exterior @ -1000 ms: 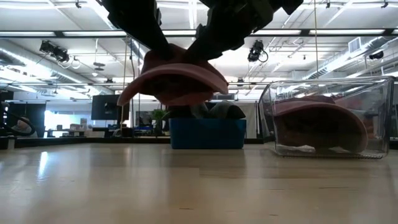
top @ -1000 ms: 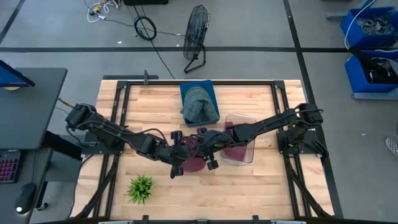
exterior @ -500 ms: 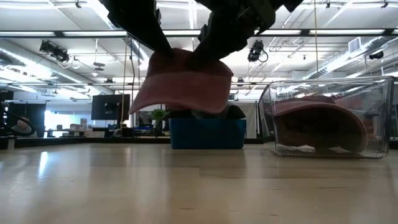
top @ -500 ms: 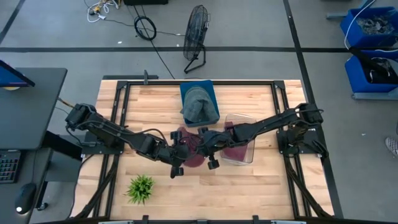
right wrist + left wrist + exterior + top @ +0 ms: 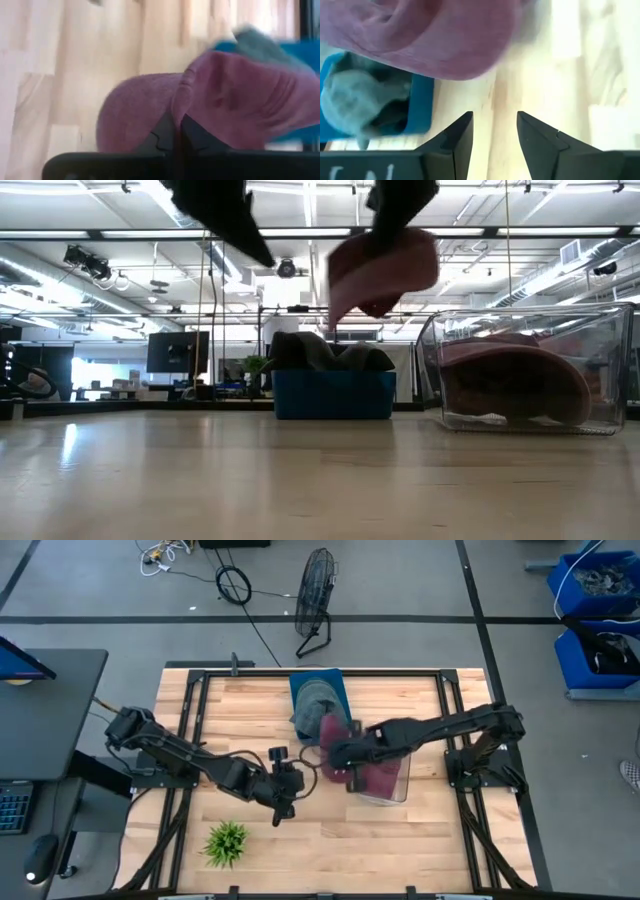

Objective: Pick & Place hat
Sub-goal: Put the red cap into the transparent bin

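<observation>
A pink hat hangs in the air above the table's middle, with my right gripper shut on it. It also shows in the right wrist view and in the left wrist view. My left gripper stands open, just left of the hat and nearer the front edge. Nothing is between its fingers. A blue bin at the far middle holds a grey hat. My right gripper pinches the pink hat's cloth between its two shut fingers; edge or fold, I cannot tell. It comes from above, slanting in from the table's right. The hat hangs below the fingers, lifted clear of the table.
A clear container with another pink hat inside stands right of the middle. A small green plant sits near the front left. Bare wood lies along the front edge.
My left gripper has opened and let go of the pink hat. My right gripper has shut on it and carried it up and toward the far right, near the blue bin. The hat, first spread between both grippers, now hangs bunched from the right one.
</observation>
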You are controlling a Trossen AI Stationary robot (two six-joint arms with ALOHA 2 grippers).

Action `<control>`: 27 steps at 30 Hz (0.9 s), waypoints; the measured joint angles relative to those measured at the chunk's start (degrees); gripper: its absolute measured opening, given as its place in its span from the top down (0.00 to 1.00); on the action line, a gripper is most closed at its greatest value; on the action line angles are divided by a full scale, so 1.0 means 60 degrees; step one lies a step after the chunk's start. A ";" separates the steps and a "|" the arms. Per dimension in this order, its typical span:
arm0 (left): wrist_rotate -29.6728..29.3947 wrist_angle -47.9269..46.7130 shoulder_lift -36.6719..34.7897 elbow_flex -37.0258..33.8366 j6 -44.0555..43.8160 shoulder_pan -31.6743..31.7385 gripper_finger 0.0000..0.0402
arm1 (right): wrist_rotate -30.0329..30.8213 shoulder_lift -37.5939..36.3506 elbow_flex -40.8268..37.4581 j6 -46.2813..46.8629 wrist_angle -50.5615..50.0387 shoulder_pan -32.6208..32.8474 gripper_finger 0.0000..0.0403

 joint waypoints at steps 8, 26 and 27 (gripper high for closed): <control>-0.0509 -0.0353 -0.0014 0.0437 -0.0006 0.0021 0.63 | 0.0042 -0.0183 0.1261 0.1633 -0.3760 0.0254 0.99; -0.0538 -0.1885 -0.0019 0.0440 -0.1015 -0.0455 0.65 | 0.0739 -0.2868 -0.1391 0.3116 -0.2834 0.1253 0.99; -0.0537 -0.1899 -0.0019 0.0438 -0.1013 -0.0512 0.66 | 0.0733 -0.3132 -0.1968 0.3256 -0.2445 0.1343 0.99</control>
